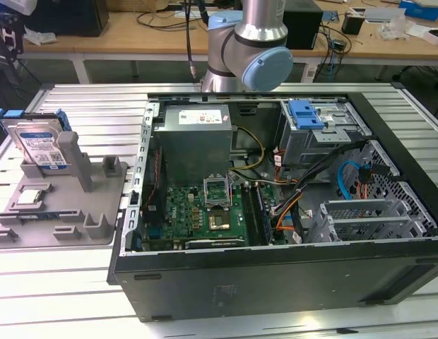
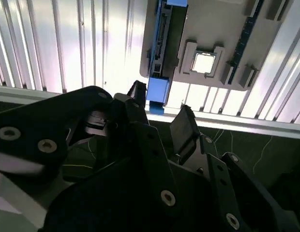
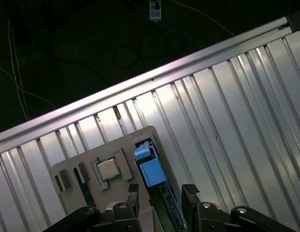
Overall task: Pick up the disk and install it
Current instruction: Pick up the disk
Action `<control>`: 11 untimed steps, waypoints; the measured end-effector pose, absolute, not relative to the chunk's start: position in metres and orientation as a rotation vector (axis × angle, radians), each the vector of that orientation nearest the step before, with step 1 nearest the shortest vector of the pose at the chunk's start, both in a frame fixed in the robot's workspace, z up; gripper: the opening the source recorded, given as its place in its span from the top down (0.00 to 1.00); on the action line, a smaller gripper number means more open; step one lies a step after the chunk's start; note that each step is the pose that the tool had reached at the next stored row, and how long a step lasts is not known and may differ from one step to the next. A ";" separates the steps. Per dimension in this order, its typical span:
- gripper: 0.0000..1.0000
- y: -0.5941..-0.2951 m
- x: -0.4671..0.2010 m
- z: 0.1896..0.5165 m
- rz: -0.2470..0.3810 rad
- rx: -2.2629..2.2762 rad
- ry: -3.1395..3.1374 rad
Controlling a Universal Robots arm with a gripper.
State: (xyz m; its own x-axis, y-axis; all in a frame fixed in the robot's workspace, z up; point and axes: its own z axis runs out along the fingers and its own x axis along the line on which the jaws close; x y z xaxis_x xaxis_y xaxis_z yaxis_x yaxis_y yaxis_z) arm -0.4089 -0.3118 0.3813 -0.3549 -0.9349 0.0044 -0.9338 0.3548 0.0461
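The gripper (image 3: 160, 191) is spread open and grasps nothing. The disk (image 3: 149, 166) stands on edge in a gray holder (image 3: 122, 145), lined up with the gap between the jaws.

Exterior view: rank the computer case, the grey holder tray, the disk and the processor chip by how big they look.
1. computer case, by far the largest.
2. grey holder tray.
3. disk, standing on edge in the tray.
4. processor chip, the smallest, lying flat in the tray.
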 end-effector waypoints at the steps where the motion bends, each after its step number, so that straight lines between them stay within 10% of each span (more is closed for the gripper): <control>1: 0.52 -0.312 -0.409 0.381 -0.055 1.794 -2.542; 11: 0.52 -0.311 -0.409 0.379 -0.047 2.142 -2.250</control>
State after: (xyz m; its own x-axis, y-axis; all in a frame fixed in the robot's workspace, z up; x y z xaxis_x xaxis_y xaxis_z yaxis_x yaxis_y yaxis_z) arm -0.4089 -0.3114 0.3792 -0.0491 -0.9988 0.0048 -0.9977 0.0493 0.0460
